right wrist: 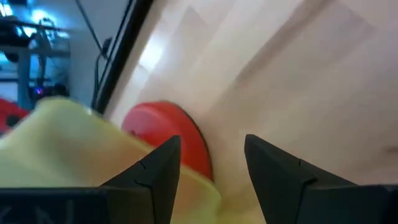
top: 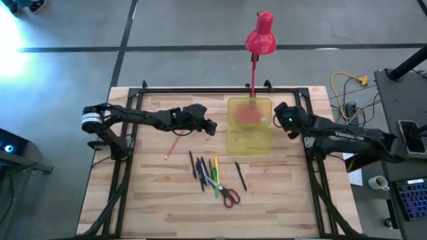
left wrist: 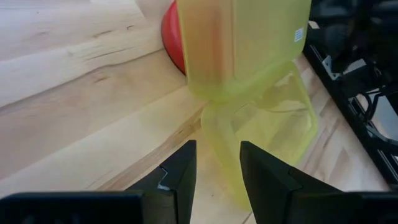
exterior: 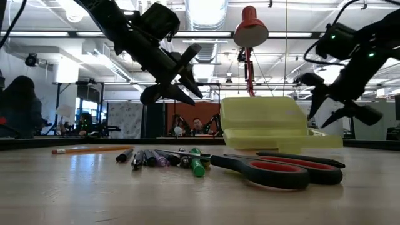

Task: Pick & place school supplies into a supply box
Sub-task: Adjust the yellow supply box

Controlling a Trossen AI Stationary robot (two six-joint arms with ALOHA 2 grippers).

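Flanking the supply box (top: 250, 127), both claws hang released above the desk (top: 147, 193).

Left claw (top: 212, 127) sits near the box's left side, right claw (top: 279, 115) near its right; bare wood lies between box and the pens, pencils (top: 203, 170) and scissors (top: 227, 193) in front of it.

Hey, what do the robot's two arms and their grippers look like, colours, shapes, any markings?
Both arms are dark, jointed and slim. The left arm carries a white band near its base; the right arm shows a small green light near its wrist. The left gripper and right gripper each have two black, wedge-shaped fingers tapering to points.
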